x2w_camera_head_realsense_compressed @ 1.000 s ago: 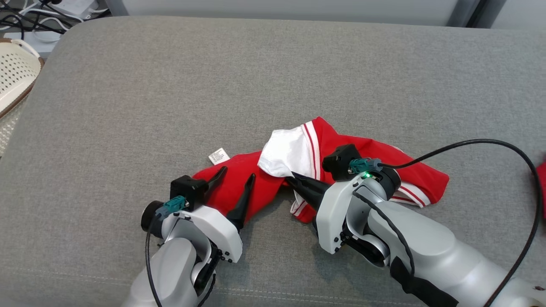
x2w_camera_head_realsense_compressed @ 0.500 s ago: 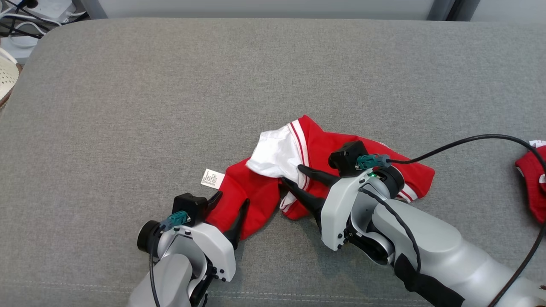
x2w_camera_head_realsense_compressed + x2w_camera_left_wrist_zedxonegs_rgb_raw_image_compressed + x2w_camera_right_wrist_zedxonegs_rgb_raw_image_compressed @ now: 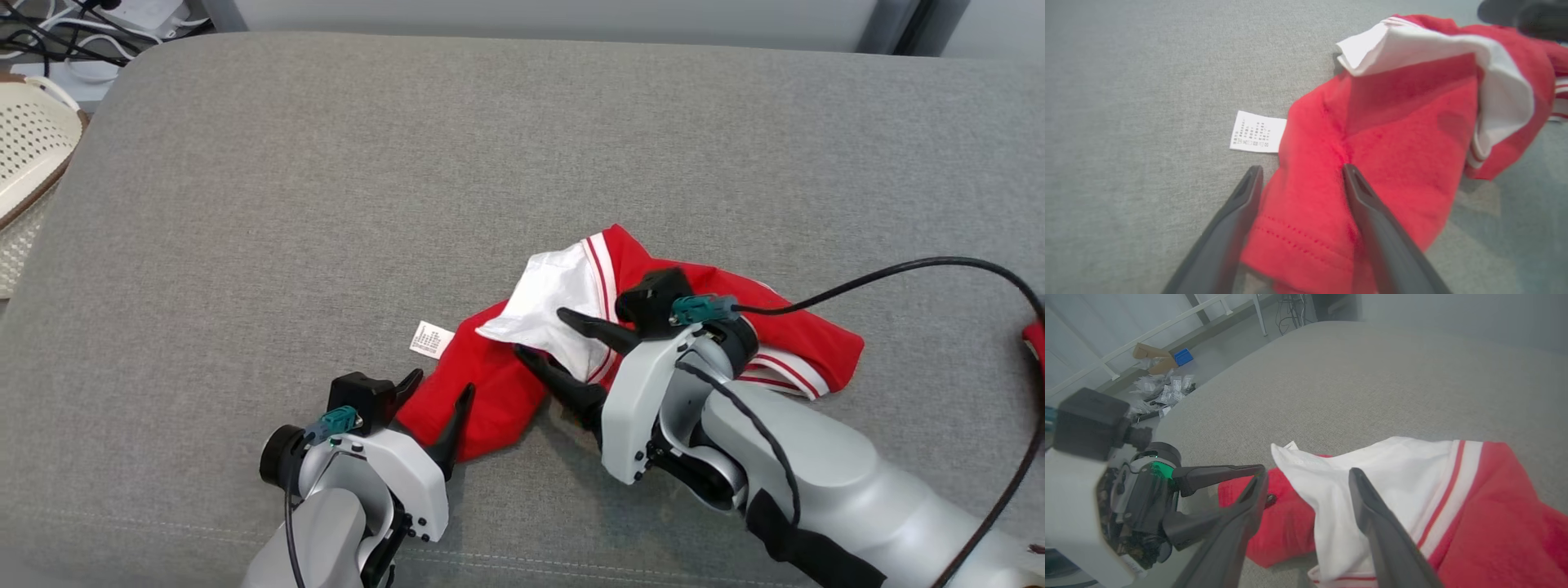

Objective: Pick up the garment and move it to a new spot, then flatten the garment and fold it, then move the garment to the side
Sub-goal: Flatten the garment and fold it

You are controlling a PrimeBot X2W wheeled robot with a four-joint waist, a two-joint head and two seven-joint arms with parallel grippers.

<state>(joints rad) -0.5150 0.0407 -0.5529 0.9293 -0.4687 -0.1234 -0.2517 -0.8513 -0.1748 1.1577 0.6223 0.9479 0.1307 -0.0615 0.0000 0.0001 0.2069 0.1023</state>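
Observation:
The garment [image 3: 800, 335] is a crumpled red piece with a white panel [image 3: 555, 298] and white stripes. It lies on the grey cushioned surface [image 3: 326, 163], with a white label [image 3: 431, 339] at its left edge. My left gripper [image 3: 439, 385] is open at the garment's near left end. In the left wrist view its fingers straddle a fold of the red garment [image 3: 1404, 134] beside the label [image 3: 1257, 131], and the left gripper [image 3: 1301, 167] stays open. My right gripper [image 3: 541, 333] is open over the white panel's near corner. In the right wrist view the right gripper [image 3: 1308, 473] stands with jaws wide above the white cloth [image 3: 1372, 469].
A cream perforated basket [image 3: 33, 155] stands off the surface's left edge, with cables [image 3: 82, 16] behind it. Another red item [image 3: 1035, 339] shows at the right edge. The right arm's black cable [image 3: 898, 265] loops over the garment's right end.
My right gripper has gone from shut on the white panel to wide open, letting the cloth go. The left gripper has drawn back slightly toward the garment's near edge. The head camera has shifted.

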